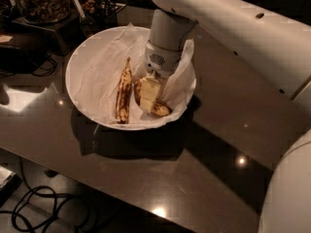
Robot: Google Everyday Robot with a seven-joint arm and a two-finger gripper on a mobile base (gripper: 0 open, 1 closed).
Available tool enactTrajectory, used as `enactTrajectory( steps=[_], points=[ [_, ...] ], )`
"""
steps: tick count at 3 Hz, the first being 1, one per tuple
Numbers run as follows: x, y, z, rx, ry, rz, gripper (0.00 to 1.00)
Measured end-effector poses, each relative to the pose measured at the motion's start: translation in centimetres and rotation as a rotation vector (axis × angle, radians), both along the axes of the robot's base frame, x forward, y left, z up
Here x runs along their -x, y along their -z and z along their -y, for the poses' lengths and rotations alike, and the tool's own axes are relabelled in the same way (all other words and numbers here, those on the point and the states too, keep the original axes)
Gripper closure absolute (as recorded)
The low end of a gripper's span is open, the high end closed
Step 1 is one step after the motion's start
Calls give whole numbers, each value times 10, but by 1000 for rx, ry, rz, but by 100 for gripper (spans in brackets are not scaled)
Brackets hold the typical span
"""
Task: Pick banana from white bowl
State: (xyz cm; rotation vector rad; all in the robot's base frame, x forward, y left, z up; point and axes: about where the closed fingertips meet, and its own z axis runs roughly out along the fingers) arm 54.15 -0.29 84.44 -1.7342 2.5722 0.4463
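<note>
The white bowl (80,62) stands on the dark table, lined with crumpled white paper. Two bananas lie in it. The plump, curved, brown-spotted banana (158,108) lies at the right side of the bowl. A thinner, straighter, dark-streaked banana (123,91) lies to its left. My gripper (148,95) reaches down from the white arm into the bowl, right over the plump banana, and its pale fingers (149,92) cover the banana's middle. The banana's dark tip pokes out at the lower right.
The dark glossy table (146,174) carries the bowl. Dark containers and clutter (43,4) stand at the back left. Black cables (39,208) lie on the floor in front of the table's near edge. My white arm (243,28) spans the upper right.
</note>
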Motion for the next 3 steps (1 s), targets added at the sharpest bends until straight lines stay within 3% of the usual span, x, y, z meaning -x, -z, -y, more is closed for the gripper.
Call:
enactTrajectory(
  steps=[1, 2, 3],
  points=[
    [-1, 3, 1, 16, -4, 2, 90],
    [-1, 3, 1, 16, -4, 2, 100],
    [0, -4, 4, -29, -5, 22, 100]
  ],
)
